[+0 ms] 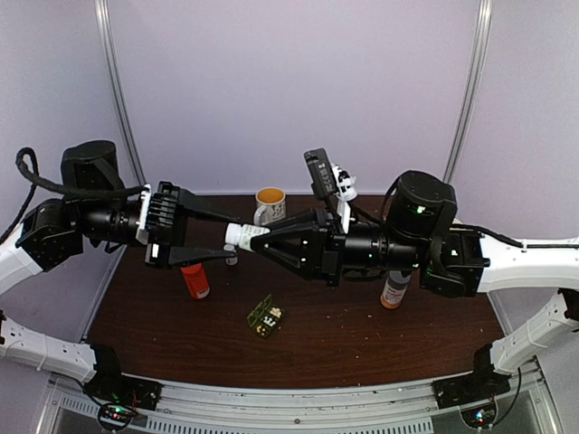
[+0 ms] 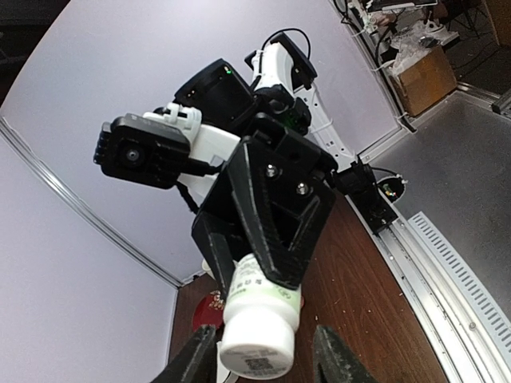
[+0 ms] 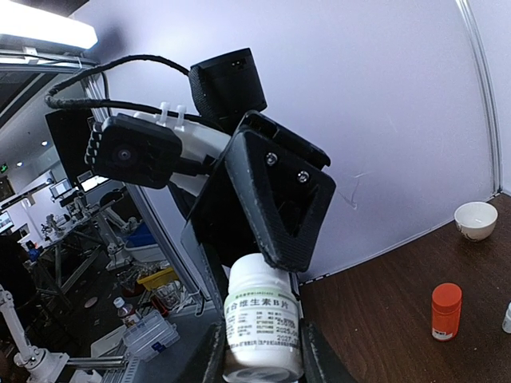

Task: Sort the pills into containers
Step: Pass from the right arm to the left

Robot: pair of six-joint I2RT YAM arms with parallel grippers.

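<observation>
Arms meet tip to tip: right end effector [image 1: 264, 238] clamps a white plastic bottle [image 1: 241, 234]; left end effector [image 1: 235, 240] gapes.

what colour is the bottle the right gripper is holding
White, with a green-banded label: the small plastic bottle shows best in the right wrist view.

Only one label can be read. It is on the white bottle [image 3: 259, 315] held in the right tool [image 3: 262, 353]. In the right wrist view it carries a bold line of Chinese characters, 合维生素B片, with a further character before them lost round the curve. Below, in small print, is a line that seems to begin 2025. In the left wrist view the same bottle's green lettering and the dark code on its end are blurred. The label of the orange bottle [image 3: 446, 311] on the bench [image 3: 383, 319] is too small to read.
</observation>
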